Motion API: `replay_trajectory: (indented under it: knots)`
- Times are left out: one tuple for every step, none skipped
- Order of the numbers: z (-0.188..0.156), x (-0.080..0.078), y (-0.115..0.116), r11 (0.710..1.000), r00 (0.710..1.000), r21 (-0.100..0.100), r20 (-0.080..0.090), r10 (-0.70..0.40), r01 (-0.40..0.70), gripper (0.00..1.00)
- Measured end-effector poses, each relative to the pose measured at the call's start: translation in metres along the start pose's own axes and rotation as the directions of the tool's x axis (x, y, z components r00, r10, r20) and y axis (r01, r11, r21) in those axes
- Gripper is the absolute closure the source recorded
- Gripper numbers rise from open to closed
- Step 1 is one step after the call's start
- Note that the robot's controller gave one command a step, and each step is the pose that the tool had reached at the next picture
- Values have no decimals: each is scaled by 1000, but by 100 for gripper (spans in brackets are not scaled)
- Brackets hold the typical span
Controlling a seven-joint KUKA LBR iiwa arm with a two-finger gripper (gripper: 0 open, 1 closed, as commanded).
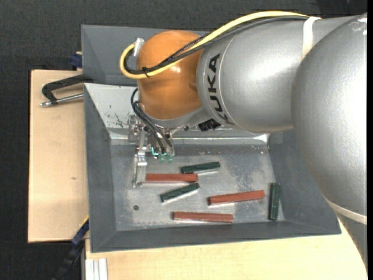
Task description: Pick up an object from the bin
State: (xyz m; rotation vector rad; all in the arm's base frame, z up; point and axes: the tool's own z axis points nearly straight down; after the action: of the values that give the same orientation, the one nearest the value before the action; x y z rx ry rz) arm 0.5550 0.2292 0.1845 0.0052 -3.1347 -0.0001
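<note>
Alignment matters most at this step. The end effector [149, 161] hangs low over the far-left part of the floor of the grey metal bin [98, 179]; whether it is apart or together I cannot tell from this angle. Its tip is just beside the left end of a long flat red stick [171, 178], the nearest thing and, I judge, the likeliest pick.

A level dark green stick [200, 168] lies just on the far side of the red one's right end, and a tilted dark green stick [179, 192] lies just on its near side. A good grasp would straddle the red stick across its narrow width, close to its left end and clear of both green neighbours. It should come down square to the floor so the stick does not skid. Two more red sticks and a green one lie further right.
</note>
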Motion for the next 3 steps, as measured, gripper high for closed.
replay_trajectory:
  knots:
    - [-5,-2,-1,1000,1000,-2,8,3,-3,0]
    - [28,12,-19,994,994,-2,12,-110,110,0]
    - [93,18,-62,986,986,-1,12,-165,165,0]
